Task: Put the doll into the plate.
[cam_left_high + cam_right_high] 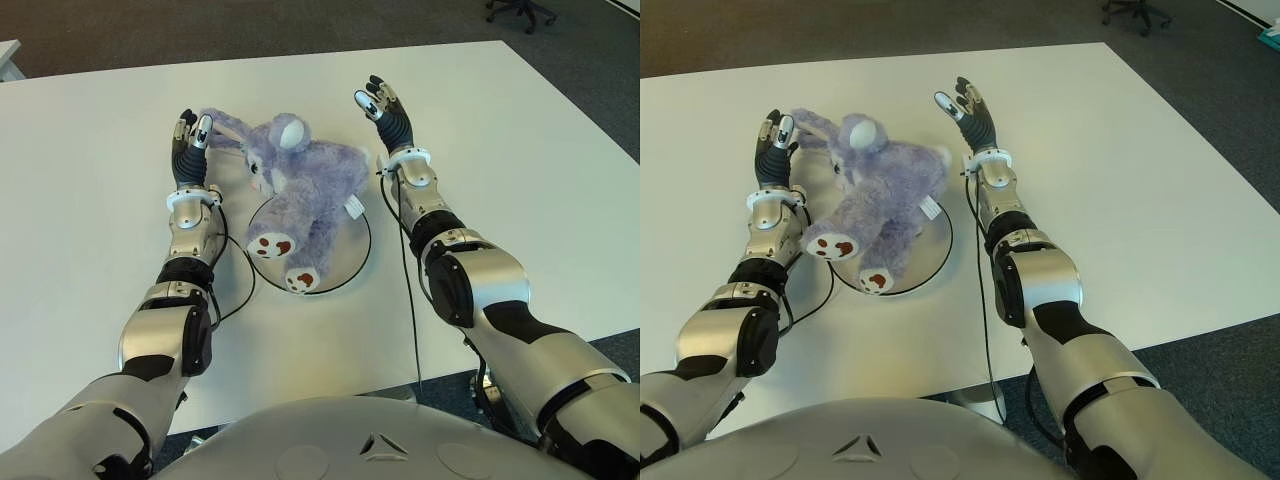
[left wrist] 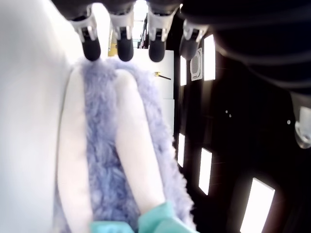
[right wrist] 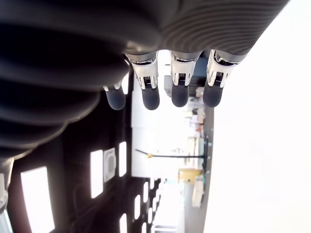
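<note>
A white table (image 1: 520, 170) fills most of the scene, with dark grey carpet beyond it and the base of an office chair (image 1: 520, 12) at the far right corner. Near the middle of the table lies the doll (image 1: 300, 185), a purple plush rabbit, sprawled over a round white plate (image 1: 358, 262) with a dark rim; its 2 feet with brown pads point toward the robot, its body covers much of the plate, and its head and long ears reach past the far-left rim onto the table. Both arms stretch forward on either side of it. The left hand (image 1: 189, 148) is extended with fingers straight and spread, its fingertips (image 2: 124, 50) right at the end of the doll's ear without closing on it. The right hand (image 1: 386, 110) is at the doll's right, clear of the plush, fingers straight and apart, gripping nothing. The left wrist view adds the ear from close by, purple fur around 2 pale inner strips, plus a bit of teal fabric that the eye views hide. The right wrist view shows only 4 straight fingertips (image 3: 151, 101) against the room beyond.
</note>
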Controlling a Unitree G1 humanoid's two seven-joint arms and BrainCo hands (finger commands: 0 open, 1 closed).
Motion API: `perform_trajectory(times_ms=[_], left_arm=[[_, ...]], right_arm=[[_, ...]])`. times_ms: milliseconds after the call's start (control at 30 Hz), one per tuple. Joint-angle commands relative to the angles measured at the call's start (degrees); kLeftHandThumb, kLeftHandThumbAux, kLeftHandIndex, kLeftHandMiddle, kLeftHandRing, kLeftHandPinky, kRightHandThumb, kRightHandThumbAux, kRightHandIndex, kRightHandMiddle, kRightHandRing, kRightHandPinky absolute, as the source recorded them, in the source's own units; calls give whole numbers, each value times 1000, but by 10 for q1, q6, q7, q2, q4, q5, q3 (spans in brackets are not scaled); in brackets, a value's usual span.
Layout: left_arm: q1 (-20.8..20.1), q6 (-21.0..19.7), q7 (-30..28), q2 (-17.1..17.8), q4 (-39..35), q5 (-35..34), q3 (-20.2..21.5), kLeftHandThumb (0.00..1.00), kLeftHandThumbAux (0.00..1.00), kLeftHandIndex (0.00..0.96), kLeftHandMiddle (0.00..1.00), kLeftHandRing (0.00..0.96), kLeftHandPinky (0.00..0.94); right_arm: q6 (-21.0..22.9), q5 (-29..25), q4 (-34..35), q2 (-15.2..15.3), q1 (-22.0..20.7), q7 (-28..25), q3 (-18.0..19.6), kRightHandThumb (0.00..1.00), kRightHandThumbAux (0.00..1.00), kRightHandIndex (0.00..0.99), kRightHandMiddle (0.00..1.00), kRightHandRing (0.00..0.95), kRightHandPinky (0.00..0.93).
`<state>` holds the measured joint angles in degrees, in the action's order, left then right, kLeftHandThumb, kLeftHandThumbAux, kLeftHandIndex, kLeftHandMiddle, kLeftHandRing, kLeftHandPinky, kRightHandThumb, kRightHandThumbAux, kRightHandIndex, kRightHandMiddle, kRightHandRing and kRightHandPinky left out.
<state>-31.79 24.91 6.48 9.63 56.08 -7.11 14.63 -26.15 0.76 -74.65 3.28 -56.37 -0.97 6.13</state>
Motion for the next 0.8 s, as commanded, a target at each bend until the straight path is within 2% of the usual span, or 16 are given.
perform_trajectory(times_ms=[33, 800], left_arm=[[55, -26, -3, -12, 41, 3, 0, 0, 386, 0, 70, 25, 0], [53, -28, 0, -10, 43, 2, 1, 0, 382, 0, 67, 30, 0]], right_arm=[[12, 6, -8, -5, 10, 5, 4, 0, 471, 0, 0, 0, 0], [12, 1, -16, -12, 24, 7, 26, 0, 527, 0, 0, 0, 0]])
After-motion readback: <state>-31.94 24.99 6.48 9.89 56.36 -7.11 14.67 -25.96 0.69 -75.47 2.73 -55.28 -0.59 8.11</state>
